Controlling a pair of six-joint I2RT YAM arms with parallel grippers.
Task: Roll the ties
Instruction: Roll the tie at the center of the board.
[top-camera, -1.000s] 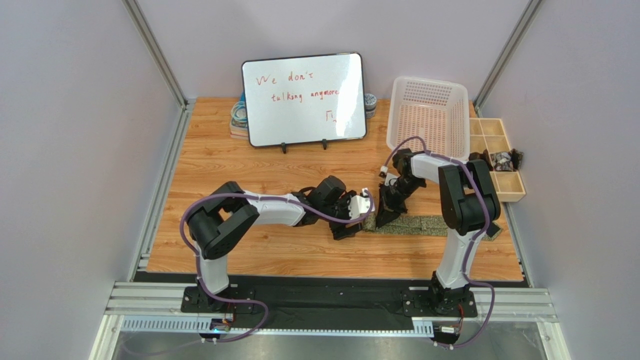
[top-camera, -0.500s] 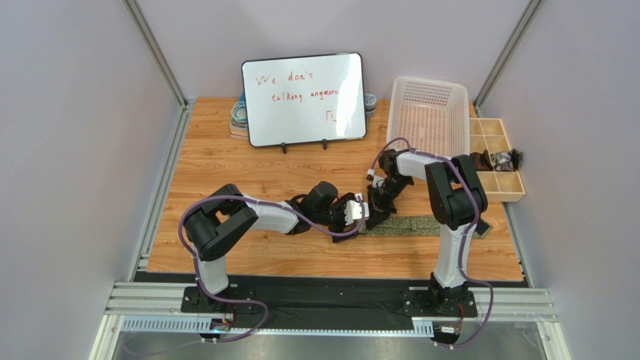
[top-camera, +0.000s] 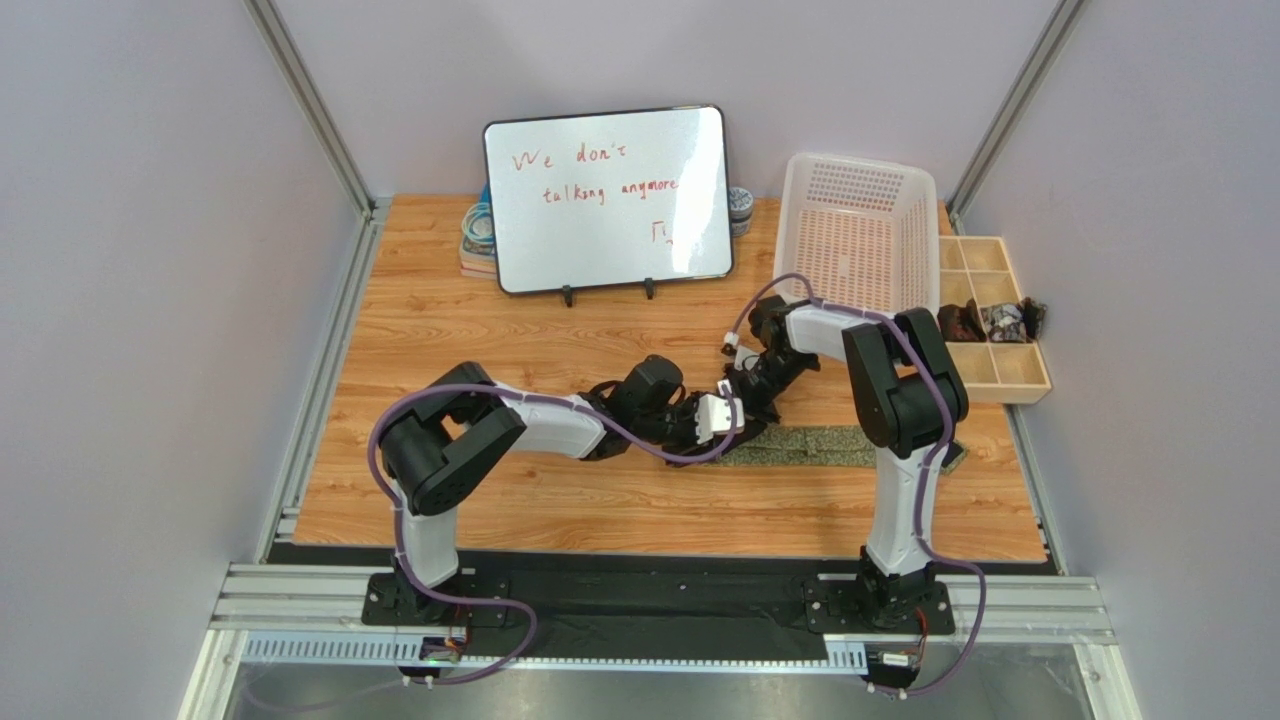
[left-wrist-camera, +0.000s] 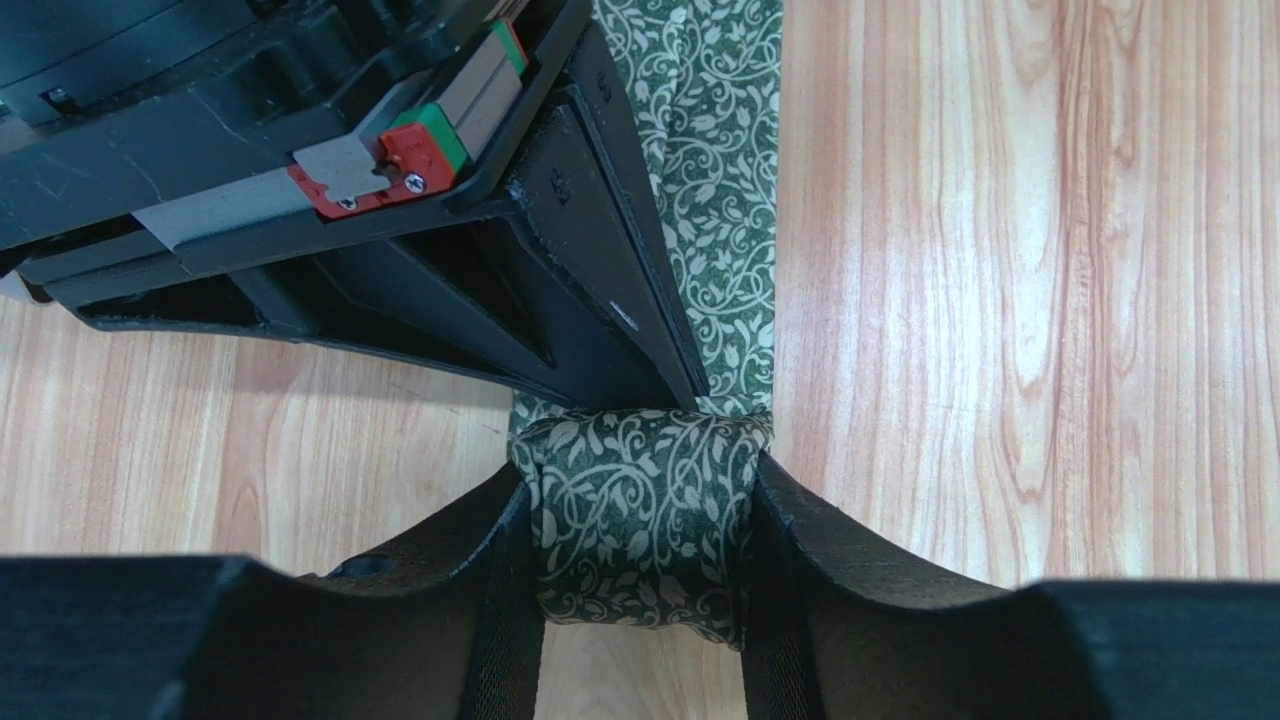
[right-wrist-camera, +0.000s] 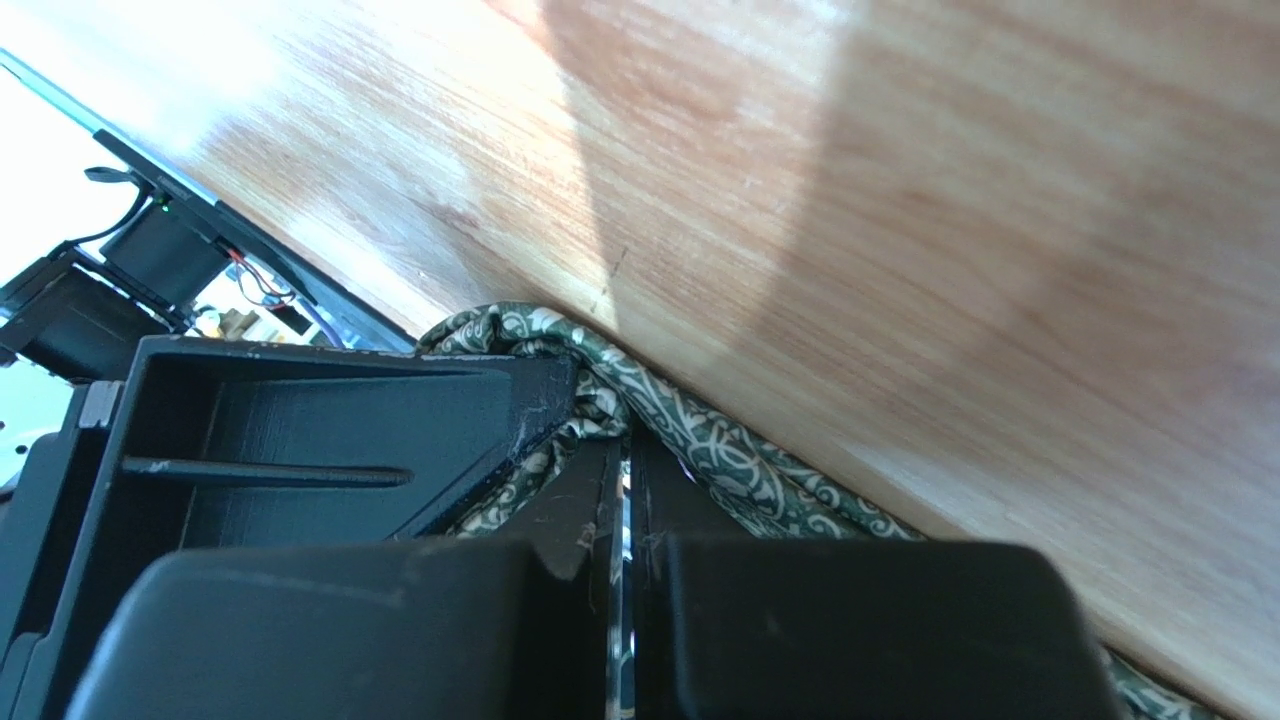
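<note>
The tie (top-camera: 819, 444) is dark green with a pale vine pattern and lies flat along the table towards the right. Its left end is wound into a short roll (left-wrist-camera: 643, 518). My left gripper (left-wrist-camera: 643, 528) is shut on that roll, one pad against each end. In the top view this left gripper (top-camera: 732, 425) sits at the strip's left end. My right gripper (right-wrist-camera: 619, 443) is shut, its tips resting on the tie's (right-wrist-camera: 706, 443) fabric just behind the roll. From the left wrist, the right gripper's fingers (left-wrist-camera: 601, 255) slant down onto the flat strip (left-wrist-camera: 721, 165).
A whiteboard (top-camera: 609, 198) stands at the back, with small items (top-camera: 478, 233) behind its left side. A white basket (top-camera: 857, 225) sits at the back right. A wooden compartment tray (top-camera: 992, 315) lies beside it at the table's right edge.
My left gripper has narrowed onto the tie's roll. The right gripper has shifted left and slightly back, staying shut against the tie.
</note>
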